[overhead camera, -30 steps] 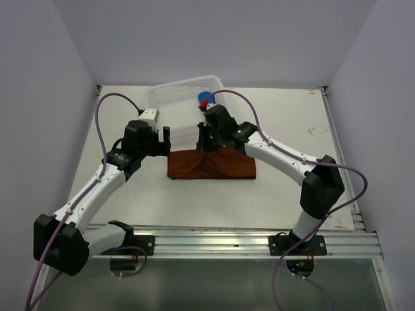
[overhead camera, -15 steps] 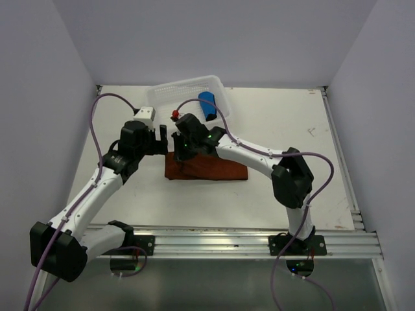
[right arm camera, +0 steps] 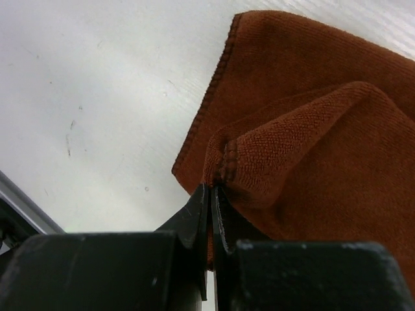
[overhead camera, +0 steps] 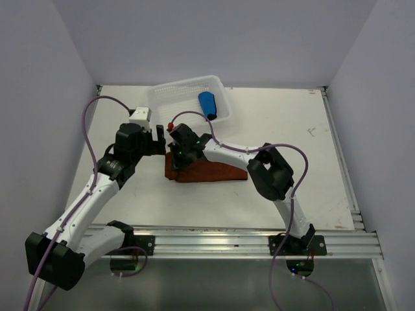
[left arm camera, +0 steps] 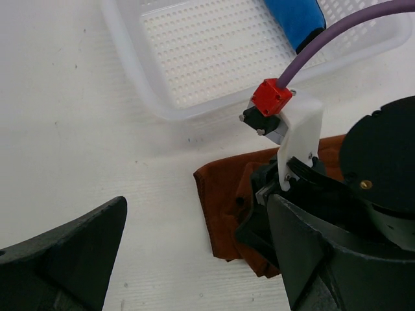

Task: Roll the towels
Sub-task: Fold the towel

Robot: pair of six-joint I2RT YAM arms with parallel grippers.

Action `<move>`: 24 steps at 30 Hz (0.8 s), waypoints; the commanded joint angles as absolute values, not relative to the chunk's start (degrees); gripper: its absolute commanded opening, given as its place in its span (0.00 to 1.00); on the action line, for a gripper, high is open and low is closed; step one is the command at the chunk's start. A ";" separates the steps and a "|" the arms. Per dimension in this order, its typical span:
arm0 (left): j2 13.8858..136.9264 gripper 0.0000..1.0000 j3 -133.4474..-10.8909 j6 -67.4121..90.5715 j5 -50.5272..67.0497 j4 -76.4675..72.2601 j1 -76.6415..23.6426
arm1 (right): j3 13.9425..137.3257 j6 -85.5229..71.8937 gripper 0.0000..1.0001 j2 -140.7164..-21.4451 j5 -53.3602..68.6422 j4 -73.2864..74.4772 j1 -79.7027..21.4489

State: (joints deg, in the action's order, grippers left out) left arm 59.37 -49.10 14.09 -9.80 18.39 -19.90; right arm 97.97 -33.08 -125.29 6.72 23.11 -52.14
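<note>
The rust-brown towel lies folded on the white table, with its left end lifted. My right gripper is shut on a pinched fold of that towel near its left edge. The towel also shows in the left wrist view. My left gripper is open and empty, just left of the right gripper and above the table. The bright blue block lies inside the white basket; it also shows in the left wrist view.
The white mesh basket stands at the back of the table, just beyond both grippers. The right arm stretches across the towel from the right. Grey walls close in the table on three sides.
My right gripper has moved left along the brown towel, dragging its pinched fold toward the left end. The towel now looks shorter. The left gripper has shifted slightly left and back.
</note>
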 commanded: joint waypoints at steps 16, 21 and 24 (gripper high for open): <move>54.05 0.93 -48.25 14.50 -12.22 15.56 -19.42 | 103.44 -34.37 0.42 -127.44 15.12 12.22 -53.53; 53.35 0.93 -48.08 14.41 -12.92 15.56 -19.42 | 105.73 -32.26 0.43 -126.74 13.11 15.55 -53.35; 53.17 0.93 -48.08 14.41 -13.53 15.56 -19.42 | 106.79 -31.03 0.41 -124.90 9.51 19.50 -53.00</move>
